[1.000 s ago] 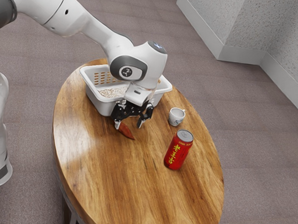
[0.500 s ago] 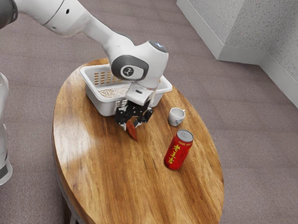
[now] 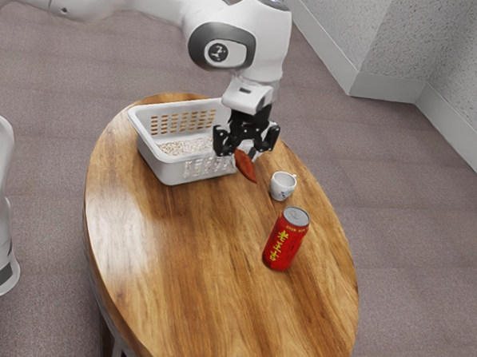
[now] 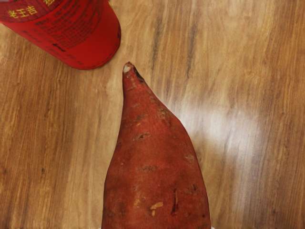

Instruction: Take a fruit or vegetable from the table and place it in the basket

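Arm (image 3: 128,0) outstretched, tool (image 3: 245,154) aloft, fingertips downward in a grip

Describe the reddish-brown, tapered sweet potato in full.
The reddish-brown, tapered sweet potato narrows to a pale-ended tip; its rough-looking skin bears dark pits and small yellowish scars. The black two-finger hand grips it, raised above the brown wooden table, with its tip slanting down toward the exterior view's right.

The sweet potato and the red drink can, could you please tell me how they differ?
The sweet potato is held in the gripper above the table, while the red drink can stands upright on it. The sweet potato tapers to a tip; the can is a cylinder with yellow lettering. Both are reddish.
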`<state>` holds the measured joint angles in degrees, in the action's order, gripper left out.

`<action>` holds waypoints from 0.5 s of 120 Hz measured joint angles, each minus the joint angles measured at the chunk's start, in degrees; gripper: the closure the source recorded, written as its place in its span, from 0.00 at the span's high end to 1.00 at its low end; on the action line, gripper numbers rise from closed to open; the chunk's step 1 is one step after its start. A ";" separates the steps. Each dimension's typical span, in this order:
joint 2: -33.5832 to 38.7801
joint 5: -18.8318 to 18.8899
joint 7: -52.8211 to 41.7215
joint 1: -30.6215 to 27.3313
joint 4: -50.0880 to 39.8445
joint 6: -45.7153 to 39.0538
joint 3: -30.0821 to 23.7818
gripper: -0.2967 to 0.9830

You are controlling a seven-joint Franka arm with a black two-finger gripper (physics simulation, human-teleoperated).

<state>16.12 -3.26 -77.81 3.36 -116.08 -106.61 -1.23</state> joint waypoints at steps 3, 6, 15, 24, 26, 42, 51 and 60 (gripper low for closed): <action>0.20 0.05 0.04 -0.01 0.55 0.63 0.54 0.36; 0.43 0.11 0.07 -0.04 1.02 1.18 1.35 0.36; 0.68 0.67 0.10 -0.15 2.07 2.53 4.21 0.36; 0.55 1.34 0.12 -0.31 2.87 3.55 6.01 0.36; 0.52 1.46 0.12 -0.33 3.04 3.74 6.33 0.36; 0.16 2.89 0.11 -0.46 3.59 4.93 10.59 0.36; -0.09 3.66 0.06 -0.53 3.62 5.44 12.51 0.36; -0.46 4.23 -0.08 -0.60 3.57 5.80 14.93 0.36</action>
<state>15.66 0.97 -77.89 2.76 -112.51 -100.81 13.70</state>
